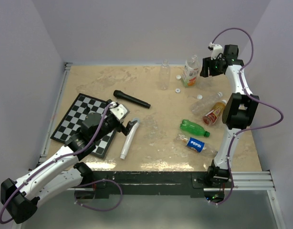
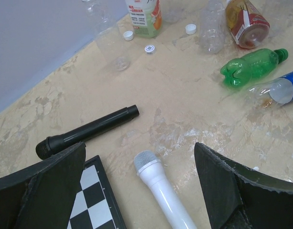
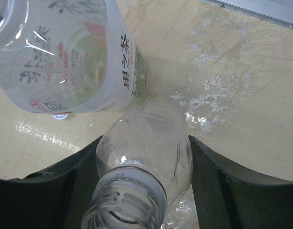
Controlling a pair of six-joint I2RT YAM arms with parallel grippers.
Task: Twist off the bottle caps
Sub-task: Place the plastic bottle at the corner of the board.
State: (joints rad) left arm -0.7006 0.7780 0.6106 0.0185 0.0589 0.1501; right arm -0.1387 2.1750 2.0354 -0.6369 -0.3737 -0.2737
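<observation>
From above, my left gripper point(image 1: 129, 125) hangs over the white microphone point(image 1: 128, 140) with its jaws fully apart, and it holds nothing. My right gripper point(image 1: 204, 70) is at the far side, just beside the tea bottle point(image 1: 190, 74). There I count three loose white bottle caps point(image 1: 177, 89) on the tabletop point(image 1: 156, 157). I also count seven bottles point(image 1: 164, 75), one black microphone point(image 1: 131, 99) and one chessboard point(image 1: 75, 125).

In the left wrist view, the three caps lie apart from each other. A green cap point(image 2: 281, 52) is screwed on the green bottle point(image 2: 249, 67), which lies on its side.

In the right wrist view, my gripper is clamped on a clear bottle point(image 3: 146, 148). Its neck is open, without a cap.

I think a cap is light, hard and ribbed, but small and easy to slip. I would pinch it across its rim. The bottle walls look thin and would crush, so I would hold a bottle near its shoulder.
</observation>
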